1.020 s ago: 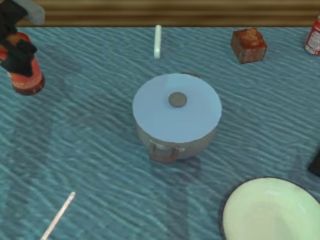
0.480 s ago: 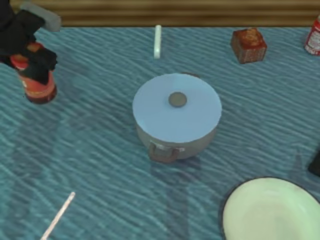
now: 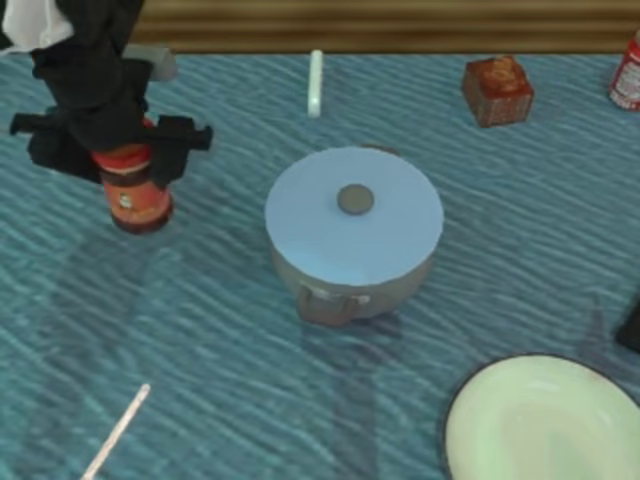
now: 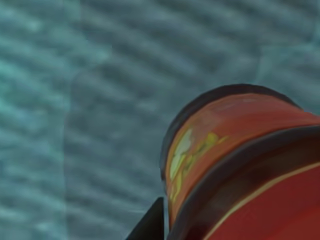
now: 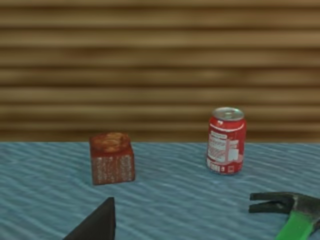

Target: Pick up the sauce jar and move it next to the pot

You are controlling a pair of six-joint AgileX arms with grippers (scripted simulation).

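Sauce jar [image 3: 137,192] sits clamped upright in my left tool [image 3: 110,140], left of the pot [image 3: 353,232], open bench [image 3: 210,330] between them.

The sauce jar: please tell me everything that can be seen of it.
The sauce jar is a small cylinder with a red upper part and a dark brown-and-orange label bearing a pale mark. It hangs roughly upright in the left gripper, which is shut on its top, so the lid is hidden. It is at the table's left, apart from the pot. Its shadow falls on the blue cloth.
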